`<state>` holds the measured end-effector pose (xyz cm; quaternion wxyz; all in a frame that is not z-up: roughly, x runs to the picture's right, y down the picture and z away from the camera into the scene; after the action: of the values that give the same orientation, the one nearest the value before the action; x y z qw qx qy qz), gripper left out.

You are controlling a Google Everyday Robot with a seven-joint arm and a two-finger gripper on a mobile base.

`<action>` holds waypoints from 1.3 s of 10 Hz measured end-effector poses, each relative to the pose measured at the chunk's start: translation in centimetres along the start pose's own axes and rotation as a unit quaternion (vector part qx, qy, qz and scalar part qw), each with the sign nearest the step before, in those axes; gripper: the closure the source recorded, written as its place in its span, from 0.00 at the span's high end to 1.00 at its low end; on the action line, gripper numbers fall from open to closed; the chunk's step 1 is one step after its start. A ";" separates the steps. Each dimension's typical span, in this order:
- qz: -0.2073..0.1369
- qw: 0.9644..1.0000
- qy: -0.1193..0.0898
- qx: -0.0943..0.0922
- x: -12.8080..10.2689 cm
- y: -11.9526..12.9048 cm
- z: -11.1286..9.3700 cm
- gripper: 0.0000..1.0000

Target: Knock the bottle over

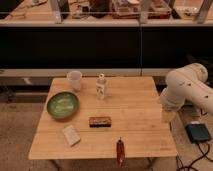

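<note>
No lettering is coming through anywhere. The bottle [101,87] is standing upright on the wooden table [135,115], and its pale label is showing only faint reddish marks, nothing that is reading as a word or number. The small dark box [100,121] near the table's middle is showing an orange-brown face with no legible print. The gripper [167,116] is hanging just beside the table's right edge, showing no marking.
</note>
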<state>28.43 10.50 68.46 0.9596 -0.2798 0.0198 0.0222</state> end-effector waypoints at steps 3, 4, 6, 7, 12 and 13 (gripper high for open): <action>0.000 1.000 0.000 0.000 0.0 0.0 0.0 0.65; 0.000 1.000 0.000 0.000 0.0 0.0 0.0 0.65; 0.000 1.000 0.000 0.000 0.0 0.0 0.0 0.65; 0.000 1.000 0.000 0.000 0.0 0.0 0.0 0.65; -0.004 0.996 -0.041 0.080 -3.0 -6.7 -0.3 0.65; 0.001 0.992 -0.064 0.108 -4.3 -9.2 -0.5 0.64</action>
<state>24.62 2.33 73.14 0.9835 -0.1722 -0.0392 0.0383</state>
